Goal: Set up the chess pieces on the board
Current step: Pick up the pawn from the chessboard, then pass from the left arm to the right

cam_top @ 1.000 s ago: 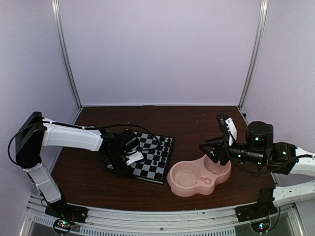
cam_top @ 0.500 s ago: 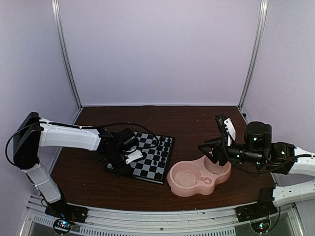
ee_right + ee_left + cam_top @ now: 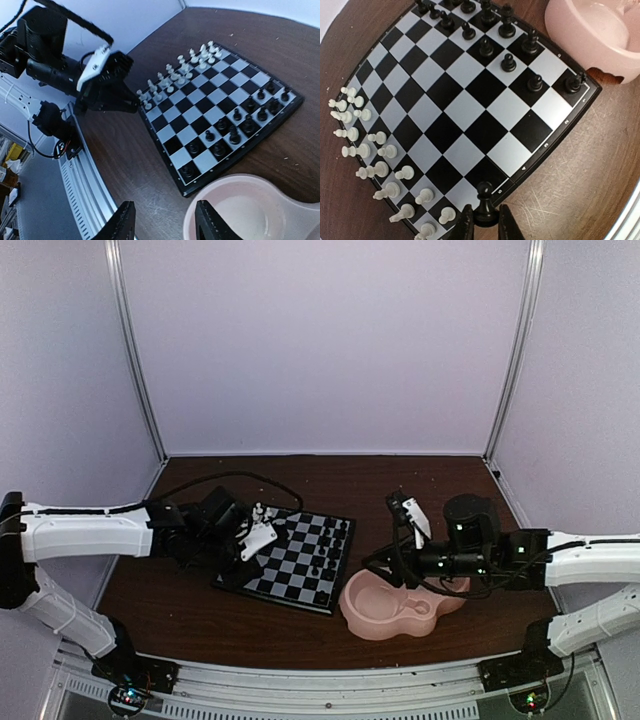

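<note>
Item, nearest: left gripper (image 3: 485, 227), its two dark fingers (image 3: 466, 225) set close against the foot of a small black plastic chessman with a round head (image 3: 484, 197), which stands upright between them. It reads as gripped low, with the head free above the tips. Handling, by judgement: very light, rigid, smooth-sided and narrow, so apt to twist or slip out of a pinch. It is best taken just above the base, square-on, and set down flat, since so small a foot topples easily. Position: the held piece shows over the near border of the small square chessboard of black and pale checks (image 3: 470, 107); whether its foot clears the surface cannot be told. Left of the fingers, along the board's adjoining left edge: two rows of tiny white plastic chessmen (image 3: 370, 150). Beyond the fingers, at the far edge: the other black plastic chessmen (image 3: 485, 25), some standing a rank or two forward of the rest. Farther right: pink double-bowl dish (image 3: 590, 35), just beside the board's corner. Right gripper (image 3: 165, 210): fingers parted with nothing between them, poised by the dish rim and touching no piece.
</note>
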`<state>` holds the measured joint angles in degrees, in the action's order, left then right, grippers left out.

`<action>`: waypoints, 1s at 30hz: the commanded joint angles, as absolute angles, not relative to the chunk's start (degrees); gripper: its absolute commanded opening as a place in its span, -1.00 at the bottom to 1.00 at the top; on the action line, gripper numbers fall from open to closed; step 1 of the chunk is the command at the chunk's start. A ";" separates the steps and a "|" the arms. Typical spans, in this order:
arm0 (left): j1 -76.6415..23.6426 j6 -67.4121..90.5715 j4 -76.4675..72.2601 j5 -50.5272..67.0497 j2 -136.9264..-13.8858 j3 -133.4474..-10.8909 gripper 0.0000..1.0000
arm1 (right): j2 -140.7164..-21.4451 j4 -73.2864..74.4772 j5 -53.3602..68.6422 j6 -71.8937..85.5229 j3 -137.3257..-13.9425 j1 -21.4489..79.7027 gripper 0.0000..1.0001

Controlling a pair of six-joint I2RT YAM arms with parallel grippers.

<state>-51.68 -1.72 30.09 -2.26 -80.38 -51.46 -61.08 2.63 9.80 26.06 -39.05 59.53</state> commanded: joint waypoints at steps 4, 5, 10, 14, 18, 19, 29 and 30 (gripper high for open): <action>-51.76 -2.28 18.33 0.00 -70.08 -45.52 -0.81 | -76.50 -8.57 21.37 34.68 -47.32 62.67 -0.16; -51.83 -2.46 17.46 1.41 -69.02 -44.56 -0.81 | -78.66 -8.84 22.04 35.13 -48.84 63.19 -0.16; -51.81 -3.11 14.79 3.47 -64.88 -41.96 -0.81 | -87.87 -13.41 25.88 39.13 -54.31 64.41 -0.17; -51.87 -3.36 13.74 6.72 -63.73 -41.27 -0.81 | -93.18 -15.65 28.33 41.37 -58.20 64.43 -0.19; -51.94 -3.58 13.76 8.71 -64.02 -41.37 -0.81 | -95.60 -16.86 28.46 42.39 -60.64 64.43 -0.17; -51.89 -3.59 13.72 9.14 -64.07 -41.34 -0.81 | -96.08 -16.74 28.41 42.59 -61.18 64.42 -0.17; -52.13 -3.78 13.66 13.89 -63.65 -41.14 -0.82 | -98.69 -15.08 26.54 42.92 -63.65 63.50 -0.30; -52.24 -3.78 13.75 13.99 -63.55 -41.13 -0.82 | -98.82 -14.85 26.38 42.93 -63.71 63.42 -0.30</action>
